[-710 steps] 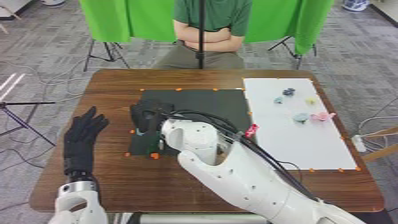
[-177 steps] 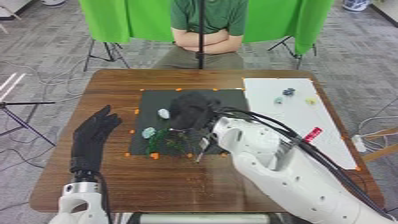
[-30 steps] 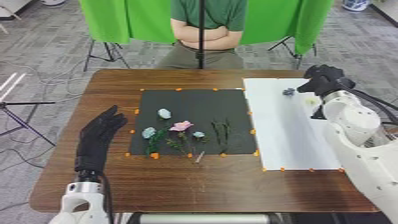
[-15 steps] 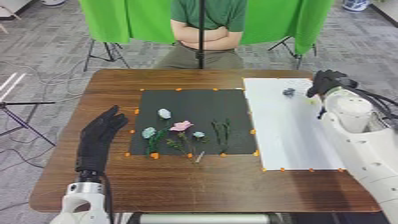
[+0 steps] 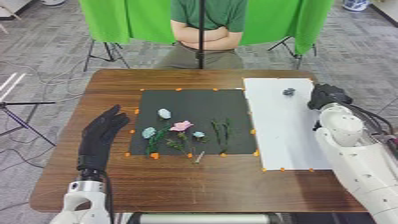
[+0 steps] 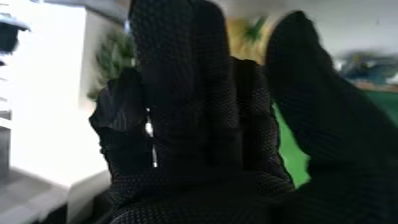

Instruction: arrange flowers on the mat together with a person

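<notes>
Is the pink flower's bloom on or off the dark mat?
On: the pink bloom lies inside the edges of the dark mat.

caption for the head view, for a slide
A pink flower among pale blue ones on the dark mat, left hand alongside.

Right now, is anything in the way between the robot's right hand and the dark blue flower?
Nothing visible stands between the right hand and the blue flower, just a flat stretch of white sheet.
</notes>
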Motion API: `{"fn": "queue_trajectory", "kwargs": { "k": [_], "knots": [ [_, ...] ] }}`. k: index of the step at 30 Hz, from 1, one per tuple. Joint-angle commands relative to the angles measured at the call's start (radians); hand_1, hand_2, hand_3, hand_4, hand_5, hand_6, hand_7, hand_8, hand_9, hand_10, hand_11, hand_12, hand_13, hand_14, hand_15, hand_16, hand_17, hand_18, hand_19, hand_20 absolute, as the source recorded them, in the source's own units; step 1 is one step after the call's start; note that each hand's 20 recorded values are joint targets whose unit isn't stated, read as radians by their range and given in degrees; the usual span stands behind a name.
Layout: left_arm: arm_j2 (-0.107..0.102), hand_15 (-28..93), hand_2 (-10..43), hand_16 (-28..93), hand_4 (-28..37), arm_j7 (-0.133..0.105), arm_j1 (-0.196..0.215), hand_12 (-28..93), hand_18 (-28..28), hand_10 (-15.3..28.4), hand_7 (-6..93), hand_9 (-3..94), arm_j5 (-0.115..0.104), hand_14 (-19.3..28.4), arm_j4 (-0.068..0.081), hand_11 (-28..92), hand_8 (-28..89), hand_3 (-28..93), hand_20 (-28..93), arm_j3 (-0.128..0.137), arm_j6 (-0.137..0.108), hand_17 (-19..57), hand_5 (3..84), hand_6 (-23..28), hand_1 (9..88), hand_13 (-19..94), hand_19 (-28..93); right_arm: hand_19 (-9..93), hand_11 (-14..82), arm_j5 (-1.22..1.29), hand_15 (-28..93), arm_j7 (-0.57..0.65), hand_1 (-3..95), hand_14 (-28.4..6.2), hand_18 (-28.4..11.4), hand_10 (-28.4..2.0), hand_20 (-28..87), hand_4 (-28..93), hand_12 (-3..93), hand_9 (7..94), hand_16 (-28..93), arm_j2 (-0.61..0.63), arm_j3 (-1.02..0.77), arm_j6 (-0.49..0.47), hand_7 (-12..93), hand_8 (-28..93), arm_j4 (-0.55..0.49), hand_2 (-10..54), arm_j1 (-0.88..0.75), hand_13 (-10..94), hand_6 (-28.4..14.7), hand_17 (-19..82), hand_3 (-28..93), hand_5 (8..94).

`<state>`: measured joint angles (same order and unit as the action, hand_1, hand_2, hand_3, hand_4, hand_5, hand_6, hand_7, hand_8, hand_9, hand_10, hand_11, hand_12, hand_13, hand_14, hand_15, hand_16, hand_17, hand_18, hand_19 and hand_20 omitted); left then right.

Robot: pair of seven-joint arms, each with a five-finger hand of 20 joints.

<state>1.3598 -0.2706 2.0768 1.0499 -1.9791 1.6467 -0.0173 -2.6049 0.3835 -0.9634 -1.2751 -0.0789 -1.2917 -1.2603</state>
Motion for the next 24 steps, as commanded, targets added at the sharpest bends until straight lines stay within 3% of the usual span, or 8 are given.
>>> {"fn": "queue_trajectory", "kwargs": {
  "k": [1, 5, 9, 16, 24],
  "knots": [
    [0.005, 22, 0.8, 2, -18.8, 0.007, 0.002, 14, 13.6, 13.7, 12.9, 45.4, 0.000, 18.5, 0.008, 18, -5, 68, 19, -0.005, 0.010, 6.1, 47.6, 4.2, 25.8, 35, 10, 85, 7.6, -0.050, 39, -0.019, 59.0, -2.4, -19.4, -7.2, 57, -25, 38.2, 91.7, 38, -0.018, 0.046, 0.265, 24, 4, 0.060, -9.5, -0.035, 90, 4.8, 44, 63, 78.6],
    [0.004, 22, 0.8, 2, -18.7, 0.008, 0.005, 14, 13.6, 13.7, 12.9, 45.3, 0.001, 18.5, 0.008, 18, -6, 68, 19, -0.003, 0.010, 6.1, 47.6, 4.3, 25.9, 35, 10, 86, 7.8, -0.030, 43, -0.002, 59.6, -2.2, -19.5, -6.4, 57, -24, 39.6, 92.5, 39, 0.009, 0.033, 0.332, 24, 5, -0.031, -9.5, -0.045, 90, 3.7, 44, 64, 79.4],
    [0.003, 22, 0.8, 2, -18.6, 0.008, 0.020, 14, 13.6, 13.7, 12.8, 45.2, -0.002, 18.6, 0.000, 18, -6, 68, 19, 0.007, -0.001, 6.1, 47.5, 4.3, 25.8, 35, 10, 86, 7.9, 0.054, 44, 0.000, 59.5, -2.2, -19.5, -6.5, 57, -23, 40.3, 92.7, 40, 0.052, 0.071, 0.322, 24, 5, -0.190, -9.5, -0.017, 90, 3.2, 44, 65, 80.0],
    [0.003, 22, 0.9, 2, -18.6, 0.011, 0.018, 14, 13.6, 13.6, 12.7, 45.3, 0.003, 18.5, -0.002, 18, -5, 68, 19, 0.003, 0.004, 6.1, 47.6, 4.3, 25.9, 35, 10, 87, 7.7, 0.270, 44, -0.040, 59.6, -2.3, -19.4, -6.8, 57, -23, 41.0, 92.7, 40, 0.092, 0.208, 0.194, 24, 5, -0.398, -9.5, 0.083, 90, 3.1, 44, 65, 80.3],
    [0.000, 22, 1.3, 2, -18.4, 0.011, 0.022, 14, 13.7, 13.7, 12.7, 45.3, 0.002, 18.7, -0.006, 18, -5, 67, 19, 0.003, -0.003, 5.9, 47.5, 4.5, 26.3, 35, 10, 87, 7.6, 0.471, 45, -0.079, 59.7, -2.3, -19.5, -6.8, 57, -22, 41.1, 92.8, 40, 0.114, 0.475, 0.031, 23, 5, -0.431, -9.5, 0.225, 89, 3.0, 44, 64, 80.5]
  ]
}}
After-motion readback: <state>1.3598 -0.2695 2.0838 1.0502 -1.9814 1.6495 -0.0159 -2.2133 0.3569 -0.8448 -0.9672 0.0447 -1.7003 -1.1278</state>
